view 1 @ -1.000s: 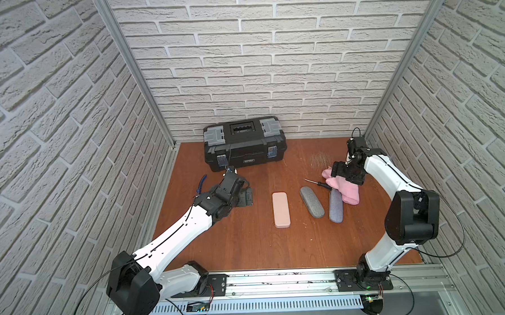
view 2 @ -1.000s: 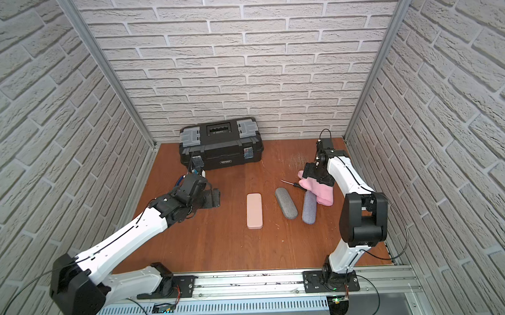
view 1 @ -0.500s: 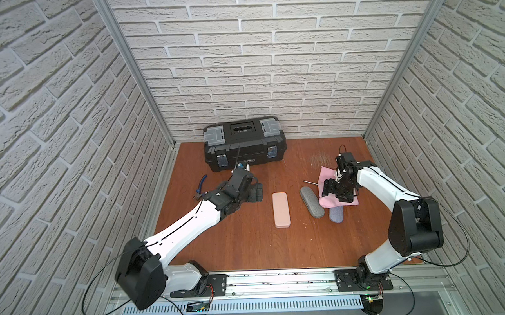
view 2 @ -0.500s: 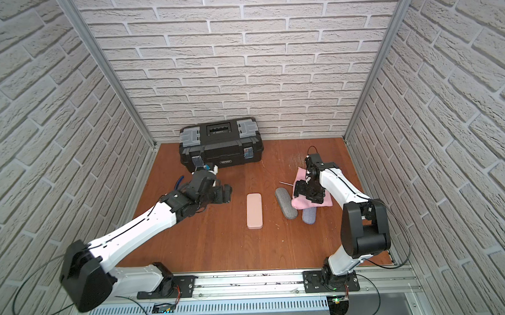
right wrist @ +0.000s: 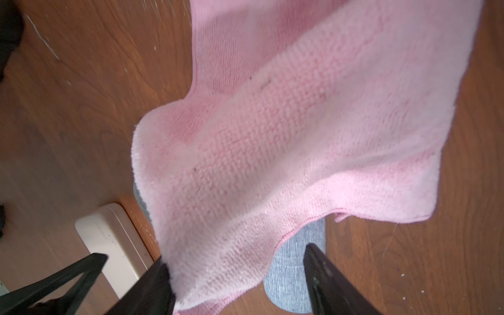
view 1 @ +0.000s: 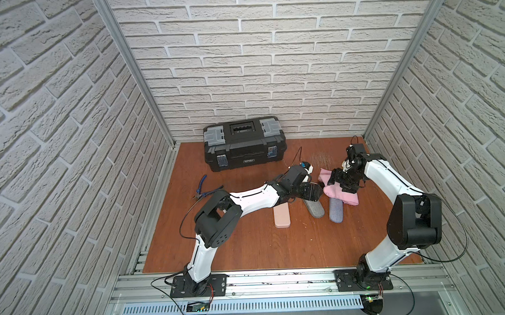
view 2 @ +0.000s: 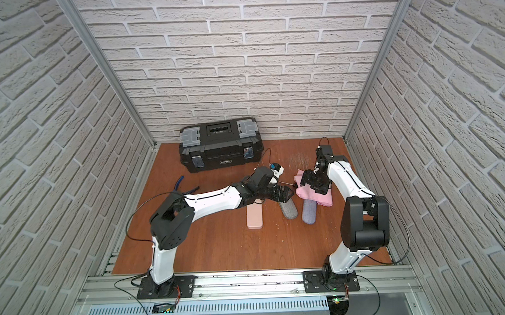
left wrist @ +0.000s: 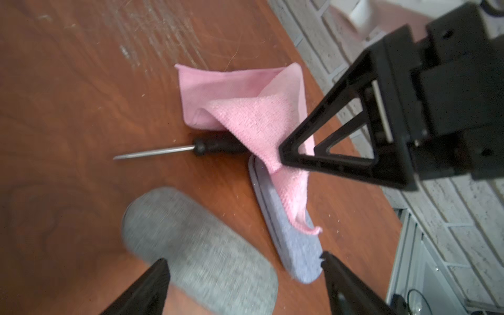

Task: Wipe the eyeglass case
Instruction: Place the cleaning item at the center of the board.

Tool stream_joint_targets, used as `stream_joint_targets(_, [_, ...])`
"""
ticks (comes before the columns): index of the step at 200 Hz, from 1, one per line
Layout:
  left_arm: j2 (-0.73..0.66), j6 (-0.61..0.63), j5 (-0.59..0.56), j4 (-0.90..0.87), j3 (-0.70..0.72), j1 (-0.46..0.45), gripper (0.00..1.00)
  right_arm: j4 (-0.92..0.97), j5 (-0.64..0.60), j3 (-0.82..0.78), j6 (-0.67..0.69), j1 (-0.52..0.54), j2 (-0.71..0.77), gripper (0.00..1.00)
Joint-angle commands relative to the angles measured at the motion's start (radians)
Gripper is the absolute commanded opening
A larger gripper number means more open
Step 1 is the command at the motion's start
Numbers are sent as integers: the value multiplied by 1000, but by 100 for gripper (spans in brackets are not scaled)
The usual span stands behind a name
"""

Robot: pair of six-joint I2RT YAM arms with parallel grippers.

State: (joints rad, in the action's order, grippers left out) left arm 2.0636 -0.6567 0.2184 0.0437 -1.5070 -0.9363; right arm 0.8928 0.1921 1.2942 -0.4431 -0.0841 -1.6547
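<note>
Three eyeglass cases lie side by side on the wooden floor: a beige-pink one (view 1: 281, 218), a grey one (view 1: 315, 209) and a blue-grey one (view 1: 335, 213). A pink cloth (view 1: 340, 194) drapes over the far end of the blue-grey case (left wrist: 289, 240). My left gripper (left wrist: 242, 270) is open, its fingers above the far end of the grey case (left wrist: 196, 245). My right gripper (right wrist: 242, 272) is open over the cloth (right wrist: 286, 136). A fold of the cloth rests against one finger (right wrist: 158, 286), with the blue-grey case (right wrist: 297, 272) beneath.
A screwdriver (left wrist: 163, 151) lies by the cloth with its handle tucked under it. A black toolbox (view 1: 243, 144) stands at the back wall. Blue-handled pliers (view 1: 203, 189) lie to the left. Brick walls close in three sides. The two grippers are close together.
My left arm swung right from near the pliers to the grey case, its jaws narrowing. My right gripper came forward and down onto the cloth, its jaws narrowing too.
</note>
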Motion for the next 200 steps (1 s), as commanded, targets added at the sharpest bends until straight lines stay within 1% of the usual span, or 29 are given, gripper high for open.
stream_joint_targets(1, [70,-39,116,104,-92,8,87,-17,39,43,-16,-4,-18,72])
stream_joint_targets(23, [126,-62,153,120,-141,4,84,-16,51,54,-17,-6,-24,72])
stream_joint_targets(43, [171,-68,163,109,-188,-5,81,-19,67,57,-20,-12,-29,71])
stream_joint_targets(58, [213,-87,172,105,-223,-6,74,-27,80,59,-28,-18,-23,71])
stream_joint_targets(72, [248,-107,167,93,-258,-1,65,-24,79,72,-34,-21,-16,71])
stream_joint_targets(91, [287,-156,151,107,-292,11,47,-13,75,93,-40,-23,0,72])
stream_joint_targets(130, [340,-235,111,169,-339,49,26,27,54,123,-35,-23,63,74])
stream_joint_targets(160, [366,-253,94,201,-376,67,21,51,16,136,-26,-23,106,75])
stream_joint_targets(200, [409,-274,85,187,-458,85,19,71,-19,144,-21,-22,144,76])
